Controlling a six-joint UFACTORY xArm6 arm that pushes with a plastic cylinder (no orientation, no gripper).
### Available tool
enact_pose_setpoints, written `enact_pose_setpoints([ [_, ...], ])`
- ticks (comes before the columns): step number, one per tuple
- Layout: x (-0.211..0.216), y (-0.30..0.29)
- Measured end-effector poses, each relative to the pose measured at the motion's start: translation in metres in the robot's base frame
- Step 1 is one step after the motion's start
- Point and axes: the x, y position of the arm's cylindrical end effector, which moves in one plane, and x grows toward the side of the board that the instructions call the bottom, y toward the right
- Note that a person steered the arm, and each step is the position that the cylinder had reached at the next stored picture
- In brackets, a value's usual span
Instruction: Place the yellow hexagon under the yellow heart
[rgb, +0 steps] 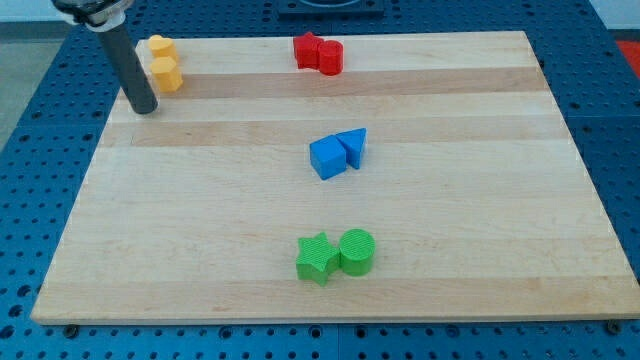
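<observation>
Board's top-left edge (120, 120): my tip (146, 108), yellow hexagon (166, 73)

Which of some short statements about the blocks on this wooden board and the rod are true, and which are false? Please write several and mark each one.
1. The two yellow blocks touch each other near the view's top left corner: the yellow heart and the yellow hexagon. True.
2. My tip stands to the view's right of the blue blocks. False: it is far to their left, just below and left of the yellow hexagon.
3. The green star lies beside the green cylinder near the view's bottom. True.
4. The red blocks are at the view's bottom edge. False: they lie near the top edge.
5. The blue cube touches the blue triangle. True.
</observation>
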Motion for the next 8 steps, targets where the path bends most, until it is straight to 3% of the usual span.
enact_pose_setpoints([
  [3,-0.023,-0.007],
  [5,0.006,0.026],
  [8,-0.025,0.024],
])
